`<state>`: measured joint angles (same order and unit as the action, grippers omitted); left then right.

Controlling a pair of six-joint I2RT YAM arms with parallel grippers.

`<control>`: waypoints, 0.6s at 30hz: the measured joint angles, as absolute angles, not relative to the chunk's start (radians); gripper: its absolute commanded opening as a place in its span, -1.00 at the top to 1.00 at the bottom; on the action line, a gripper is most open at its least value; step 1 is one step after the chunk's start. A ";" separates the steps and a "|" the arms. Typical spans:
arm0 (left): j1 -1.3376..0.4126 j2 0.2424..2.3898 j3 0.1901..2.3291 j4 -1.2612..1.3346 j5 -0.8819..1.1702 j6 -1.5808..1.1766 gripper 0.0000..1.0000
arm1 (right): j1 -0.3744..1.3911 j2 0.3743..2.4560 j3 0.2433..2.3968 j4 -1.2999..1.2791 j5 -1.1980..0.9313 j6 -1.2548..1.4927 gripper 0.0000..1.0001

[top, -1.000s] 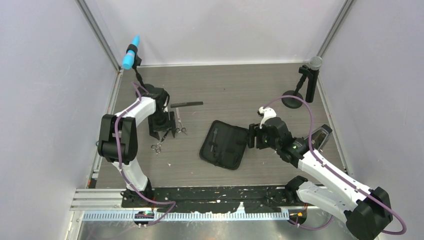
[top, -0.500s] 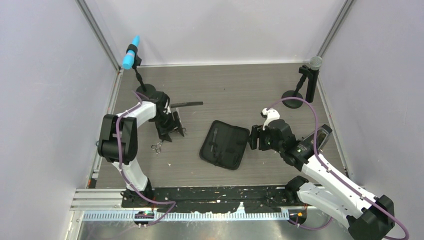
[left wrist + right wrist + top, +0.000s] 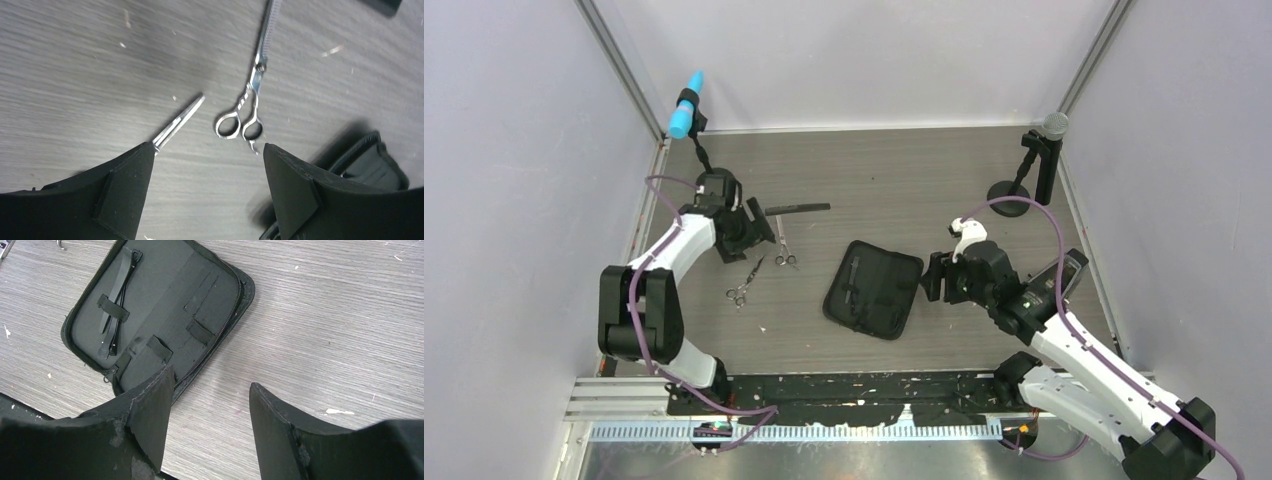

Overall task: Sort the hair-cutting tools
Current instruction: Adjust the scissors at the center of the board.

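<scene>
Progress: we see clips [image 3: 122, 282] strapped in case [image 3: 873, 289], frame centre. Two scissors [image 3: 258, 67] and comb [image 3: 798, 209] lie loose on table, left of it. Left gripper [image 3: 207, 150] and right gripper [image 3: 211, 380] are spread, empty.

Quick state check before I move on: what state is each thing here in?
Zip case: open, lying flat on table.
Clips: tucked under a strap inside case.
Far scissors: closed, flat on table.
Near scissors: closed, flat on table.
Comb: flat on table, outside case.
Left gripper: jaws open, empty.
Right gripper: jaws open, empty.
</scene>
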<state>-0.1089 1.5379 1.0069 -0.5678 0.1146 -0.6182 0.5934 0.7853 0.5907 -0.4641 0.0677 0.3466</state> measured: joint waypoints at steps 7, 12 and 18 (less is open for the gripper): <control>-0.078 1.653 1.029 -0.534 0.072 -0.680 -0.67 | 0.591 0.727 0.591 -0.511 0.070 0.351 -0.28; -0.078 1.681 1.029 -0.535 0.099 -0.719 -0.63 | 0.591 0.687 0.591 -0.540 0.078 0.358 -0.28; -0.089 1.695 1.010 -0.504 0.170 -0.764 -0.58 | 0.591 0.656 0.591 -0.567 0.081 0.374 -0.28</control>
